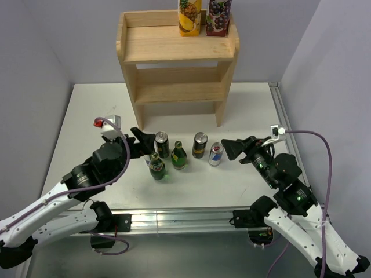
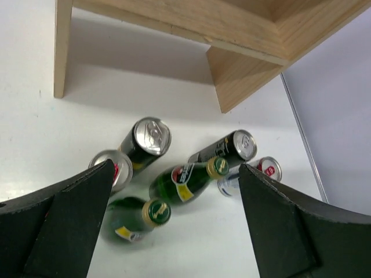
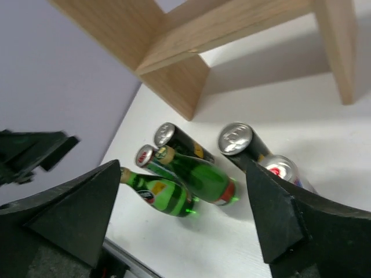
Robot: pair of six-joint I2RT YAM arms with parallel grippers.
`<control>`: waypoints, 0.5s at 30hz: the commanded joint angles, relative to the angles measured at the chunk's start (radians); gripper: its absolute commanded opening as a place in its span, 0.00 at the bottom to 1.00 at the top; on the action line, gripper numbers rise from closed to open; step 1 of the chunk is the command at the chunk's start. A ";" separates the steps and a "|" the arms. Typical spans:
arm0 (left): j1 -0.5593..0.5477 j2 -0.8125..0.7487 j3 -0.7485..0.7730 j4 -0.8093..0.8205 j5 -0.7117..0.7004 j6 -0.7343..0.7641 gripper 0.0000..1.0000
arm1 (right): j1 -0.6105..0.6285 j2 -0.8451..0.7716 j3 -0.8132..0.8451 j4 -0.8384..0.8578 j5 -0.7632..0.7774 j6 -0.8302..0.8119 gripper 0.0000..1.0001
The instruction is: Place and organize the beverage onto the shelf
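White table [image 1: 87, 116] is bearing cans [image 1: 199, 145] and green bottles [image 1: 178, 156], probably slick, wanting mid-body grips; left gripper [image 1: 144, 145], right gripper [image 1: 229, 149] are gaping empty.

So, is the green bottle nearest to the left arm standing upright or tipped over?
Upright. The green bottle stands on its base, gold cap on top; the left wrist view looks down on that cap.

Two green bottles [image 2: 184, 184] [image 2: 134, 223]; four cans [image 2: 152, 139] [image 2: 110, 169] [image 2: 232, 149] [image 2: 264, 171], one half hidden from above, so perhaps miscounted; two juice cartons [image 1: 189, 17] [image 1: 218, 17]; one shelf [image 1: 162, 46].
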 commanded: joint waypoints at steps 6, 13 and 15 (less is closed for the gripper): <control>-0.140 0.008 0.052 -0.329 -0.233 -0.134 0.95 | 0.009 -0.068 -0.050 -0.211 0.142 0.092 1.00; -0.243 0.007 0.080 -0.487 -0.361 -0.266 0.95 | 0.036 0.086 -0.122 -0.292 0.238 0.211 1.00; -0.252 -0.027 0.072 -0.483 -0.365 -0.271 0.94 | 0.049 0.098 -0.139 -0.279 0.263 0.227 1.00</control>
